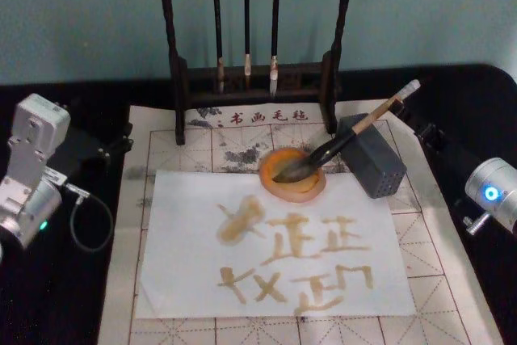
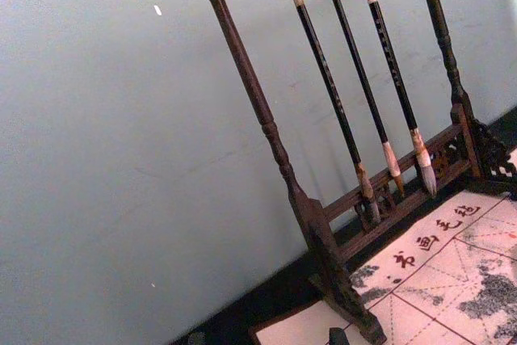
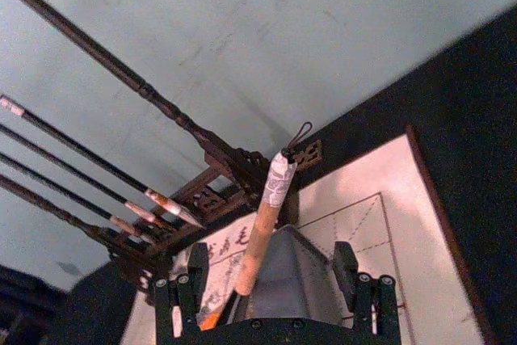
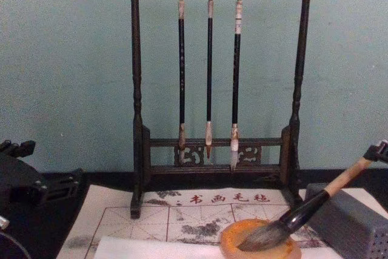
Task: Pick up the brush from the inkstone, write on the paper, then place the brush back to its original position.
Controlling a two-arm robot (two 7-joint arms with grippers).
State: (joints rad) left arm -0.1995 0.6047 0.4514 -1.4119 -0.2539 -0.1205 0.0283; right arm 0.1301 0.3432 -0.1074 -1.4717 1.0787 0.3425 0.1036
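The brush lies with its bushy head in the orange-rimmed inkstone. Its tan handle leans up over a grey block, white end highest. The white paper in front of the dish bears several tan brush strokes. My right gripper is open just behind the handle's white end. In the right wrist view its fingers stand wide on either side of the brush, not touching it. My left gripper is parked open at the mat's left edge, with nothing in it.
A dark wooden rack at the back holds three thin hanging brushes. The gridded felt mat lies under everything on a black table. A cable loops beside the left arm.
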